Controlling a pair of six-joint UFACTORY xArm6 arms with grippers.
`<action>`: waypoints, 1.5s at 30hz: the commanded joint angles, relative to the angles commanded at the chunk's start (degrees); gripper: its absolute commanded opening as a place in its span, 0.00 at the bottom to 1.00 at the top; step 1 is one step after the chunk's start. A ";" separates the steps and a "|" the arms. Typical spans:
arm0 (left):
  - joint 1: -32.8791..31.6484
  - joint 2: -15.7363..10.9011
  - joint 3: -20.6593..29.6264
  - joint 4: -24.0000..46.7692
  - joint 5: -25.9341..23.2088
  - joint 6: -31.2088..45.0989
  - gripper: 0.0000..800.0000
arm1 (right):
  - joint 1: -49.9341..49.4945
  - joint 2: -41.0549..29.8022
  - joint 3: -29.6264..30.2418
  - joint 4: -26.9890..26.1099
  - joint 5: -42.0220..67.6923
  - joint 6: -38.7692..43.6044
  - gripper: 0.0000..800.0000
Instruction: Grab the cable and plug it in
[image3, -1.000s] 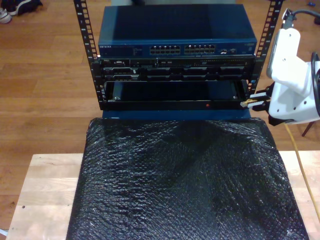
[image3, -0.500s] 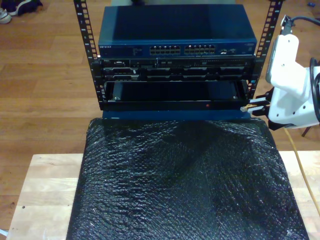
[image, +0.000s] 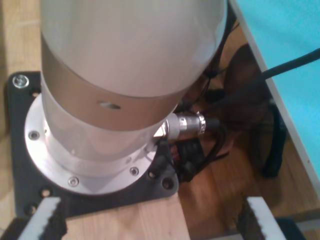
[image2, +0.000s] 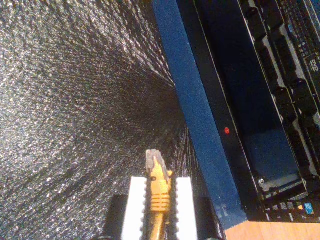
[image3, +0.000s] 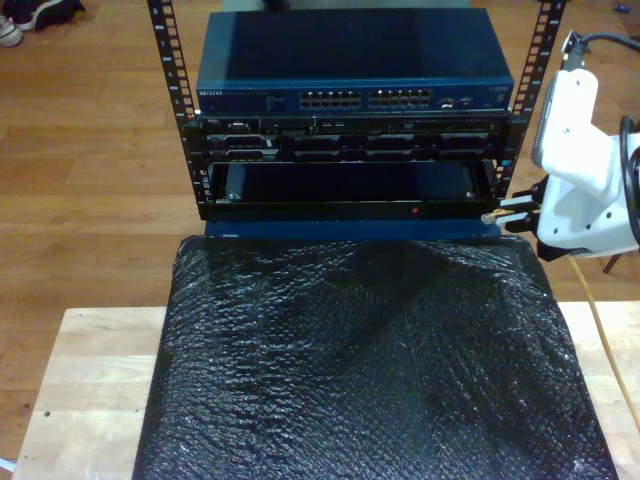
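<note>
1. The cable (image2: 158, 192) is clamped between the fingers (image2: 135, 205) of my second gripper (image2: 159, 200), its plug (image2: 154, 159) sticking out just past the fingertips.
2. Below the fingers, the foam mat (image3: 360, 370) is spread over the table (image3: 80, 380).
3. Ahead of the fingertips and to one side, the rack (image3: 350, 150) is placed, well apart from the plug.
4. In the exterior view, the switch (image3: 350, 65) is seated on top of the rack, and my second gripper (image3: 512, 213) is held at the rack's right end.
5. Between the fingers (image: 47, 215) of my first gripper (image: 150, 220), an arm base (image: 115, 90) is seen bolted on a plate (image: 20, 130).
</note>
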 joint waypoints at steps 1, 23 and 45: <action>0.18 0.00 0.35 0.18 -0.26 0.00 1.00 | 0.09 0.00 0.00 0.00 0.00 0.00 0.00; 9.49 -3.34 11.16 2.11 -20.84 10.46 1.00 | 0.09 0.00 -0.18 0.09 0.00 0.00 0.00; 10.29 -2.99 16.18 1.76 -30.59 10.37 1.00 | 0.44 -0.44 -0.18 -4.48 -3.43 -0.26 0.00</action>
